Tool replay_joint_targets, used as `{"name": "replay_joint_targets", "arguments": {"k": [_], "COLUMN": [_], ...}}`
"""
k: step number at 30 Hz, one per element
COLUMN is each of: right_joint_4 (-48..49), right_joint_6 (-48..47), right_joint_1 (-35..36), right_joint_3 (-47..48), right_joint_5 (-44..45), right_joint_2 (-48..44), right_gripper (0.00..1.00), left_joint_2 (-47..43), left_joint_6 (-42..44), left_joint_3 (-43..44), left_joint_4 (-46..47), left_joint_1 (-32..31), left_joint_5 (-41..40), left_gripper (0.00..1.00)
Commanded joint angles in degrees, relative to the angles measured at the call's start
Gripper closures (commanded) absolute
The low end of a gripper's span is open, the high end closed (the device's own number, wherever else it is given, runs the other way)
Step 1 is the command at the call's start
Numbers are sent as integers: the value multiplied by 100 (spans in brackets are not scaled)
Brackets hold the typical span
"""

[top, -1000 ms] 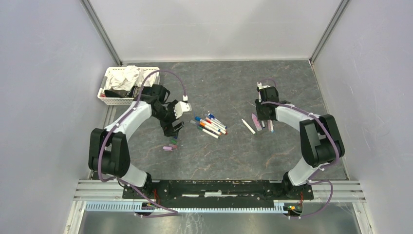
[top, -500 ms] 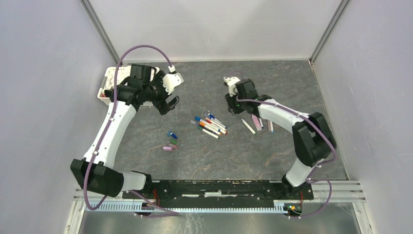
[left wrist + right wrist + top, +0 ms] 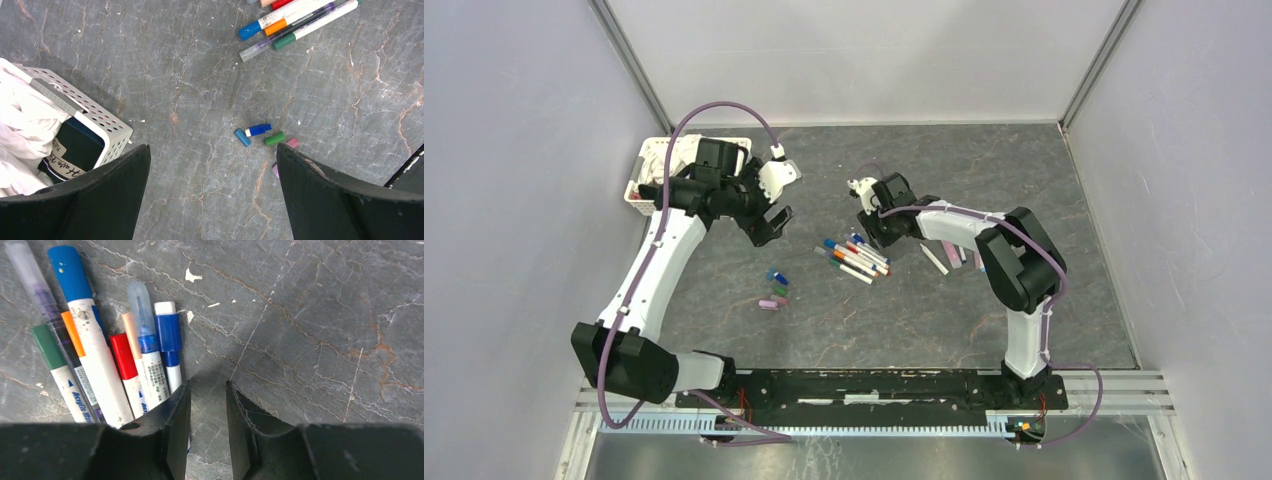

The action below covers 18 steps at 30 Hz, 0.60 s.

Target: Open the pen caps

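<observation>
A bunch of pens lies mid-table, with white barrels and blue, orange, red and green caps on; it also shows in the left wrist view and the right wrist view. Several loose pen caps, blue, green and pink, lie on the floor left of the bunch and show in the left wrist view. My left gripper hangs wide open and empty above the floor, beside the basket. My right gripper is low at the right side of the pen bunch, its jaws a narrow gap apart with only floor between.
A white perforated basket of cloths stands at the back left and shows in the left wrist view. More pens, white and pink, lie right of the bunch. Grey walls close the table on three sides.
My left gripper rose almost straight up from the loose caps. My right gripper moved left from the right-hand pens to the pen bunch.
</observation>
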Motion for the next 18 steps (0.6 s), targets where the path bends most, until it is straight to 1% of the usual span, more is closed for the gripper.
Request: {"name": "replay_joint_targets", "arguments": {"k": [1, 4, 7, 9, 11, 14, 18], "right_joint_4": [-14, -54, -13, 114, 326, 329, 219], "right_joint_6": [-124, -139, -133, -84, -41, -21, -29], "right_joint_1": [94, 121, 153, 164, 170, 201, 320], "right_joint_3": [132, 40, -116, -292, -458, -420, -316], "right_joint_5": [128, 181, 314, 426, 435, 362, 287], "right_joint_2": [102, 133, 25, -183, -480, -662, -667], "right_gripper": [64, 64, 62, 58, 58, 58, 58], "left_joint_2": [-107, -54, -17, 16, 51, 83, 107], "left_joint_6": [-135, -145, -143, -139, -143, -139, -147], "left_joint_3": [-9, -3, 7, 4, -2, -11, -21], "left_joint_4": [-93, -109, -109, -113, -107, -107, -110], "left_joint_1": [21, 21, 21, 21, 21, 21, 21], "left_joint_5": [166, 233, 288, 287, 279, 294, 325], "left_gripper": [0, 0, 0, 0, 0, 0, 0]}}
